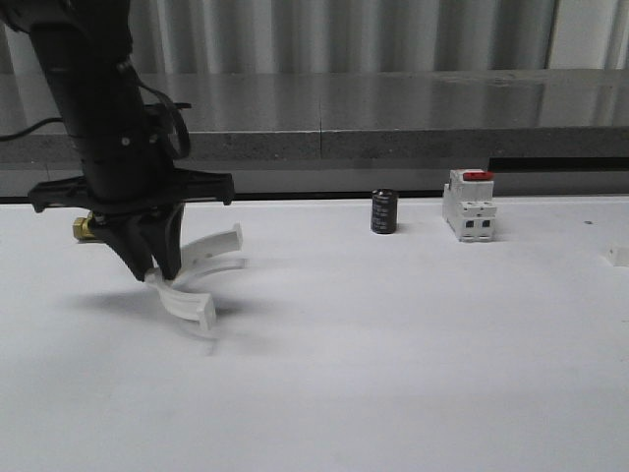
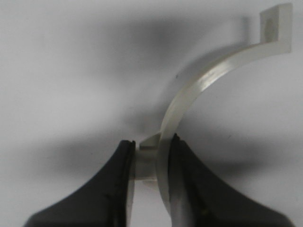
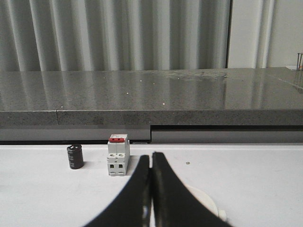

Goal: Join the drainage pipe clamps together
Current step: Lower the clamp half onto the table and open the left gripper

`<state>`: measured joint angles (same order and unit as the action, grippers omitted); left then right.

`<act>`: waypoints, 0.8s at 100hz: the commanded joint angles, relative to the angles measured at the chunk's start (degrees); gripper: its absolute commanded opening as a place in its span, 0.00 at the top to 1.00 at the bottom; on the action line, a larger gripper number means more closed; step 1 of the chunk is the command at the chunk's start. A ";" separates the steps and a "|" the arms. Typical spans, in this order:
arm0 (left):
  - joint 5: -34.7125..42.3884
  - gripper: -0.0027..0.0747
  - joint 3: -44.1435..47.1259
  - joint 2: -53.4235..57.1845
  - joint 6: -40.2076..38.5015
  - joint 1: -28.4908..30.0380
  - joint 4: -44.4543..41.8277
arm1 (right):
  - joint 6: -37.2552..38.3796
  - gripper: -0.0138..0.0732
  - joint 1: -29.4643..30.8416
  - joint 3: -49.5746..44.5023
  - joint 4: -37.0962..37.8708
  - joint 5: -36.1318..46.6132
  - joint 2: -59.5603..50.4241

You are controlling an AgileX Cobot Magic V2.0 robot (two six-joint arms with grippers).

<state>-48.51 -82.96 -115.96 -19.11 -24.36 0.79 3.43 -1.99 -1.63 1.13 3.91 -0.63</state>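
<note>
One white half-ring drainage pipe clamp is at the left of the table. The clamp (image 1: 189,303) is held by its middle in my left gripper (image 1: 157,270), which points down and is shut on it. In the left wrist view that clamp (image 2: 199,90) curves away from the gripper (image 2: 150,144) to a flat end flange, its side tab pinched between the fingers. The other arm of the held clamp (image 1: 214,246) sits just behind the fingers. My right gripper (image 3: 151,156) is shut with nothing in it.
A white breaker (image 1: 468,205) (image 3: 117,154) with a red switch and a black cylinder (image 1: 384,211) (image 3: 75,156) stand at the back right. A grey ledge (image 1: 393,118) runs behind the table. A white rounded piece (image 3: 208,201) lies partly hidden under the right fingers.
</note>
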 commanded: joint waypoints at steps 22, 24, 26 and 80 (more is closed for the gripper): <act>2.64 0.99 -1.85 1.82 -4.08 -1.39 -1.48 | -0.44 0.92 0.18 1.09 0.41 4.84 -0.11; 2.64 0.99 -1.85 1.82 -4.08 -1.39 -1.61 | -0.44 0.92 0.18 1.09 0.41 4.84 -0.11; 2.64 0.99 -1.85 1.82 -4.08 -1.39 -1.76 | -0.44 0.92 0.18 1.09 0.41 4.84 -0.11; 2.74 0.42 -1.85 2.09 -4.08 -1.39 -4.03 | -0.44 0.92 0.18 1.09 0.41 4.84 -0.11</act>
<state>-47.14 -83.06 -117.11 -22.44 -25.32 -2.43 3.43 -1.99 -1.63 1.13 3.91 -0.63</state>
